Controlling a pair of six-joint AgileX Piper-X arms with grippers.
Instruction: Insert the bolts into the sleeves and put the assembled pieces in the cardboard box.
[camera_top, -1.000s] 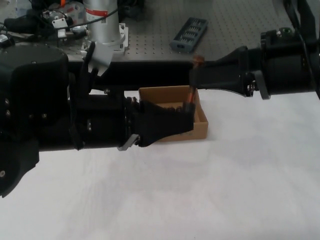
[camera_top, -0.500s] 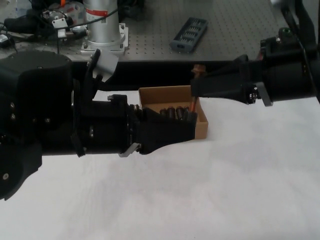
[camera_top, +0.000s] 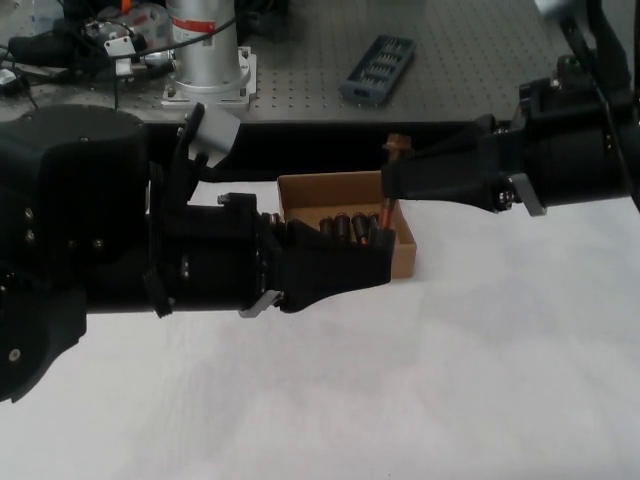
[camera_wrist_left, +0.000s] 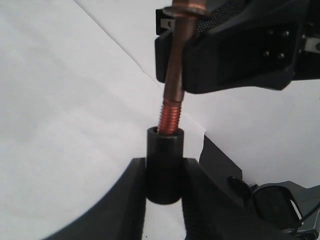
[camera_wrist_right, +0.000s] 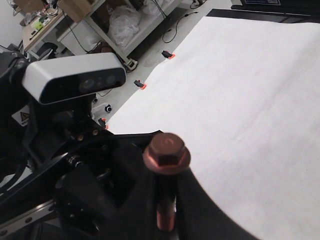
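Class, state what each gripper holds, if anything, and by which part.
The left gripper holds the black sleeve by its lower sides; the right gripper holds the copper bolt by its shank, below the head.

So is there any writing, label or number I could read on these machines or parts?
No text here is readable.
On the left arm, a warning sticker: a triangle sign, its print too small to read.
On the bolt, sleeve and cardboard box: no lettering visible.
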